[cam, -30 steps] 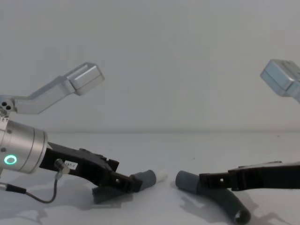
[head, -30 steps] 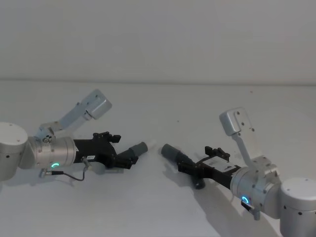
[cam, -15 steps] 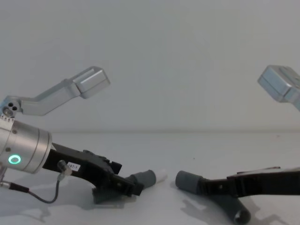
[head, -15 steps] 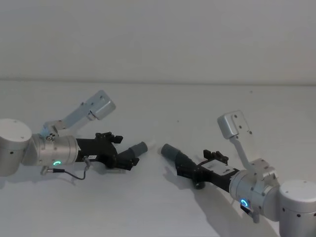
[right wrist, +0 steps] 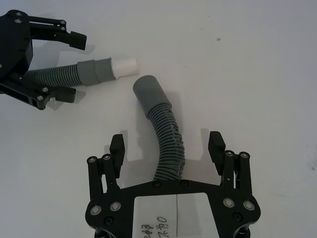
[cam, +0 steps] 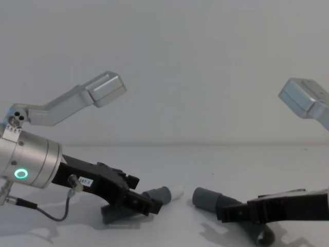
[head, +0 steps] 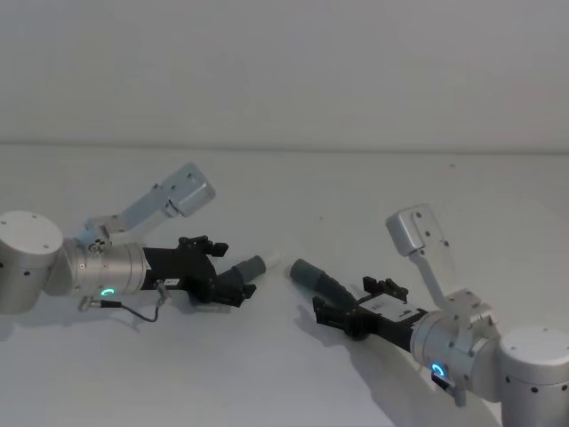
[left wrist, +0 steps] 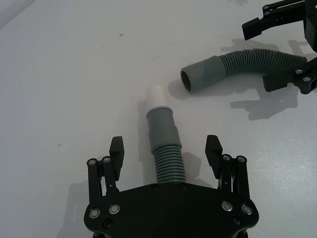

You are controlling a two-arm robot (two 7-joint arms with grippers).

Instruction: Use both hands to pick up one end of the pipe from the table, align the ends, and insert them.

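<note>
On the worktop (head: pixel 373 196) before me, the straight piece (head: pixel 246 269) lies left of the curved piece (head: pixel 313 275), spigot (left wrist: pixel 156 94) facing socket cuff (left wrist: pixel 200 74), near but apart.

Left gripper (left wrist: pixel 165 146) and right gripper (right wrist: pixel 166 140) angle inward, low, fingers spread wide apart

A plain, pale wall (head: pixel 284 62) spans the whole background, seen in both head and chest views.
</note>
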